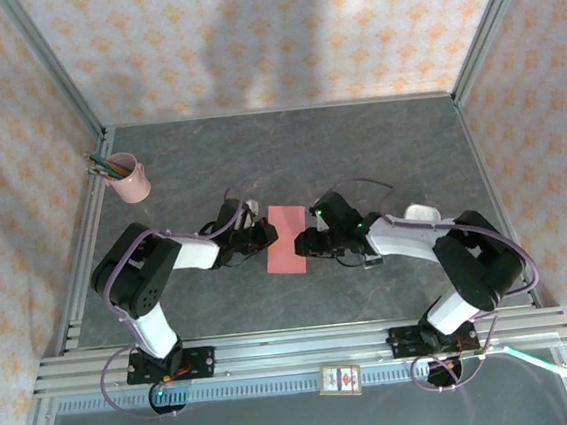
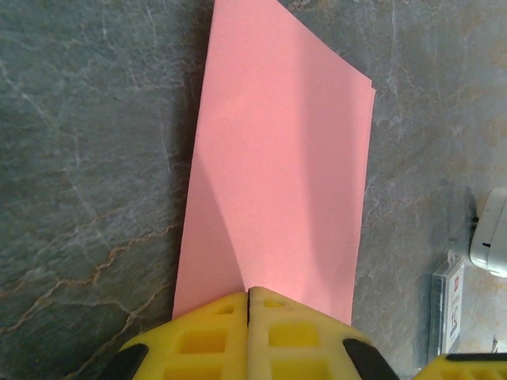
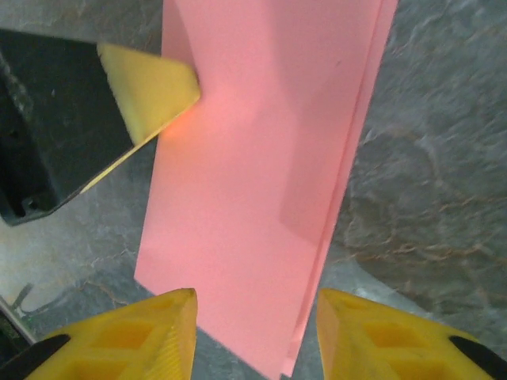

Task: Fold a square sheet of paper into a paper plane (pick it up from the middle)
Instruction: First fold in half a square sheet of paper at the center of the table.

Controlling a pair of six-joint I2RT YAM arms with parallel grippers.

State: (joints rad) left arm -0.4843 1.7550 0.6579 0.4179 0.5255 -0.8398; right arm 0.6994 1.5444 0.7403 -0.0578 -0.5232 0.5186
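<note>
The salmon-pink sheet of paper [image 1: 286, 237] lies on the grey table as a rectangle folded in half, its doubled edges showing along one long side [image 3: 253, 158]. My left gripper [image 1: 264, 233] is shut, and its joined yellow tips [image 2: 249, 291] rest on the paper's [image 2: 277, 174] left edge. The right wrist view shows that same yellow fingertip [image 3: 150, 91] on the sheet's edge. My right gripper [image 1: 311, 242] is open at the paper's right side. Its two fingers stand apart [image 3: 255, 297] on either side of the sheet's near corner, with nothing between them.
A pink pencil cup [image 1: 129, 177] stands at the back left. A small cream-white printed card sits on the front rail. A white object [image 2: 491, 233] and a clear case [image 2: 447, 305] lie near the right arm. Patterned walls enclose the table.
</note>
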